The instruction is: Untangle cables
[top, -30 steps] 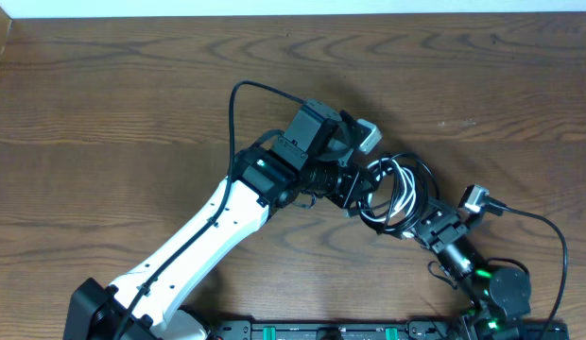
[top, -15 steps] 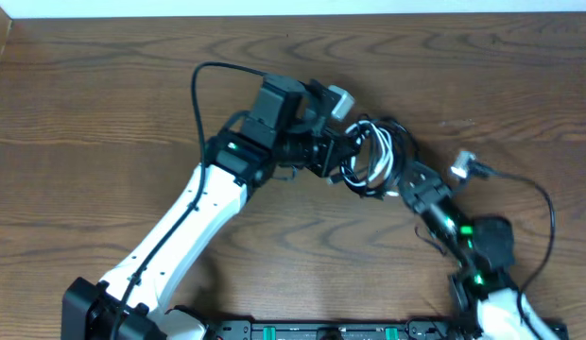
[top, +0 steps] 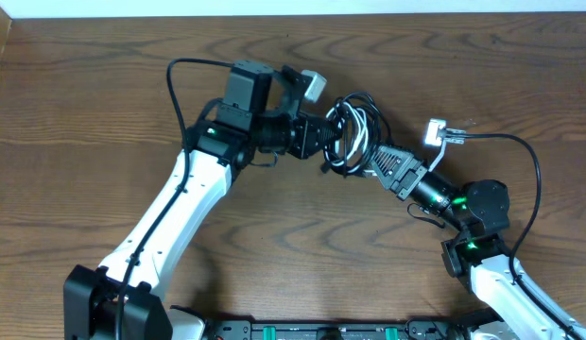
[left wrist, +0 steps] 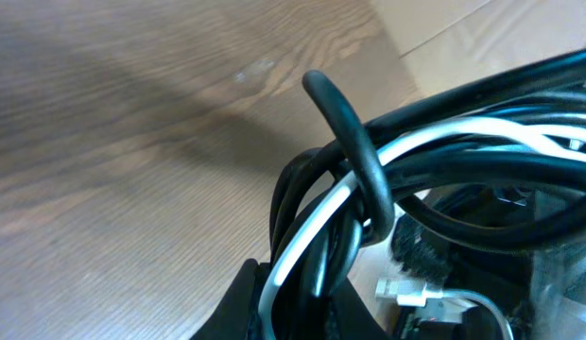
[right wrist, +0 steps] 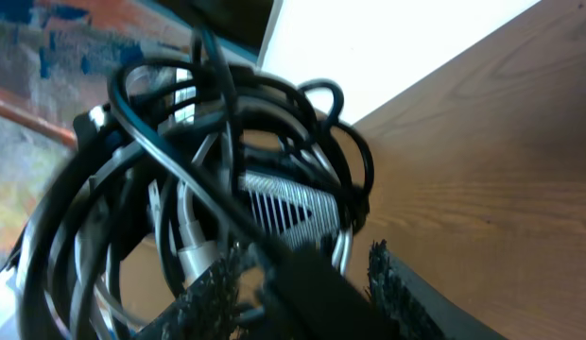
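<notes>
The cables are one tangled bundle of black and white loops, held above the wooden table between my two grippers. My left gripper comes in from the left and is shut on the bundle. In the left wrist view a white cord and black cords run down between its jaws, and a white plug shows behind them. My right gripper comes in from the lower right and is part open at the bundle. In the right wrist view black loops fill the frame above its padded jaws.
The wooden table spreads all around, with its far edge against a white strip. Thick black arm wires arc over the left arm and beside the right arm. The arm bases stand at the front edge.
Both arms have carried the bundle up and to the left across the table. The right arm has stretched out farther from its base. The left grip stays shut; the right stays part open.
</notes>
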{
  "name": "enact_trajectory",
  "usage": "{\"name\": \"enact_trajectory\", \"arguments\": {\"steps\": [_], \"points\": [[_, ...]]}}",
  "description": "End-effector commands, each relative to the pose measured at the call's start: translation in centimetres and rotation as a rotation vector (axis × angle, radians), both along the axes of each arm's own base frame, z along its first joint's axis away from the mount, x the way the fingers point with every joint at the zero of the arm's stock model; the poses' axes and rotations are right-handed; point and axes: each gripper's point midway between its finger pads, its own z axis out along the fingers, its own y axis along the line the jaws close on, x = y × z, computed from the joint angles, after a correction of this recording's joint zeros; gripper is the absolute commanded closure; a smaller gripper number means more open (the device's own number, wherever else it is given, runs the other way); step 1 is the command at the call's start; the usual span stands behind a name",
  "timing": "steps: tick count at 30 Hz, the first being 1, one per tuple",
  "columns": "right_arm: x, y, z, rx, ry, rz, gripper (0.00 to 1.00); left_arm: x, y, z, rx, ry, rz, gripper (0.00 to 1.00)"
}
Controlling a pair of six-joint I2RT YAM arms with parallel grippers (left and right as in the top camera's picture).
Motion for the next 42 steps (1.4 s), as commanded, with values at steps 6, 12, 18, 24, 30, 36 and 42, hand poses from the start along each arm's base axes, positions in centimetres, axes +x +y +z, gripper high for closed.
{"name": "enact_trajectory", "arguments": {"steps": [6,12,18,24,30,36,42], "points": [[0.4,-0.7,0.8,-0.011,-0.036,-0.005,0.53,-0.8,-0.6,0.7,-0.053,-0.030,-0.095,0.92],[1.1,-1.8,0.8,0.025,0.006,-0.037,0.54,-0.2,-0.5,-0.8,-0.026,-0.002,-0.078,0.92],[0.8,-1.5,0.9,0.055,0.040,-0.021,0.60,-0.2,-0.7,-1.2,-0.023,0.009,-0.081,0.92],[1.0,-0.7,0.9,0.066,0.049,-0.054,0.62,-1.0,-1.6,-1.2,-0.023,0.008,-0.107,0.92],[1.5,-0.3,-0.8,0.047,0.122,-0.107,0.67,-1.5,-2.1,-1.2,-0.022,0.013,-0.124,0.93],[1.9,-0.9,-1.4,0.018,0.127,-0.129,0.84,-1.7,-1.9,-1.4,-0.018,0.032,-0.125,0.93],[2.2,-1.6,-5.2,-0.121,0.189,-0.161,0.99,-1.2,-1.4,-1.4,-0.017,0.031,-0.107,0.92]]}}
